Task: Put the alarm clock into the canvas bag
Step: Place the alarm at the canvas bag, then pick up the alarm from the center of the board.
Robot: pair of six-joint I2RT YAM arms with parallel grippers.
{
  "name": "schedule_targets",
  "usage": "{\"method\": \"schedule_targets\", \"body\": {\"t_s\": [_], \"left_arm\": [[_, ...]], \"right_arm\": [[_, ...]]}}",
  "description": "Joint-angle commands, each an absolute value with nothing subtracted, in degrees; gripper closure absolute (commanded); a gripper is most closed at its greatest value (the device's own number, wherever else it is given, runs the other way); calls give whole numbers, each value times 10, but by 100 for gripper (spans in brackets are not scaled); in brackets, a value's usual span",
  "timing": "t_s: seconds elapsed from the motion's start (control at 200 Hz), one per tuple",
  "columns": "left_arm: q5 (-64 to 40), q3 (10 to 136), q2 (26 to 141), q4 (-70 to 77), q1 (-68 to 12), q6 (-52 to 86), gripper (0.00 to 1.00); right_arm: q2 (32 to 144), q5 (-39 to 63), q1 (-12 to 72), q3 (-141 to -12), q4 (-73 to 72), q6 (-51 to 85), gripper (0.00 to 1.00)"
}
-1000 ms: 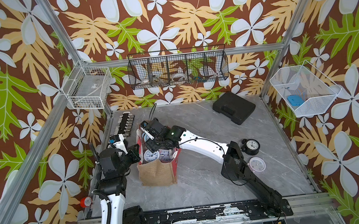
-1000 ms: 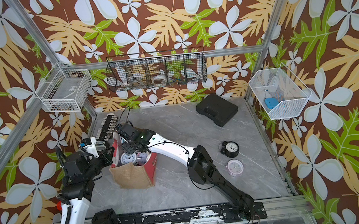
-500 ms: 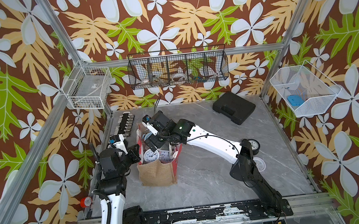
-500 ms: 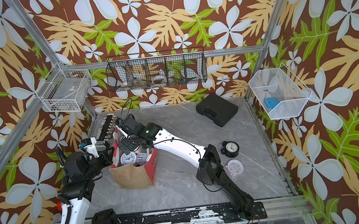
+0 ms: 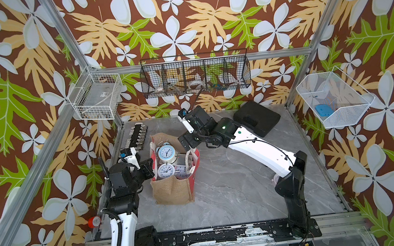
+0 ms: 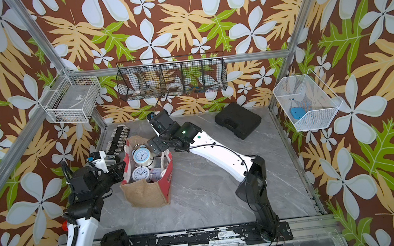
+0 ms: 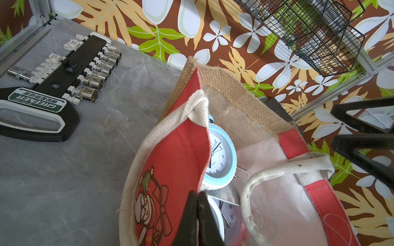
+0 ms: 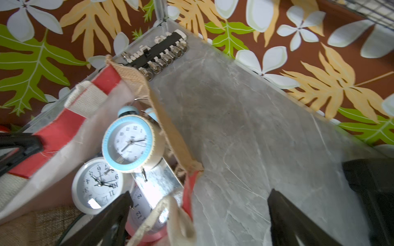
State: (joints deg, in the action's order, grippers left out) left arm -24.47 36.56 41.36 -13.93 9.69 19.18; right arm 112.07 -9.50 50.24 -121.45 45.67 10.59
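You get only the tips of the left gripper (image 7: 197, 194) in the left wrist view, the rest cut off by the frame edge. They and the red panel of the canvas bag (image 7: 177, 161) cover most of the white clock (image 7: 228, 215) low in the bag. In the right wrist view the right gripper (image 8: 198, 198) has fingers (image 8: 110, 217) that run out of frame, and one only reaches the edge of a pink-rimmed clock (image 8: 139, 204). What lies in the black wire basket (image 5: 195, 75) above the worktop's far edge is too small to tell in both top views.
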Motion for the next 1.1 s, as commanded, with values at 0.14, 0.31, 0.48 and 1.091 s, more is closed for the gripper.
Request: {"method": "schedule_targets", "body": {"t_s": [0.14,0.31,0.48,1.091], "left_arm": [[-251,365,412,-140,97,190,100],[-251,365,411,-140,97,190,100],[-251,365,411,-140,98,190,100],[-254,365,415,-140,97,190,100]], "right_arm": [[1016,-93,419,-1069,423,125,2],[940,-77,336,-963,409,142,2],[867,-67,251,-843,383,158,2],[794,-90,0,-569,317,173,0]]}}
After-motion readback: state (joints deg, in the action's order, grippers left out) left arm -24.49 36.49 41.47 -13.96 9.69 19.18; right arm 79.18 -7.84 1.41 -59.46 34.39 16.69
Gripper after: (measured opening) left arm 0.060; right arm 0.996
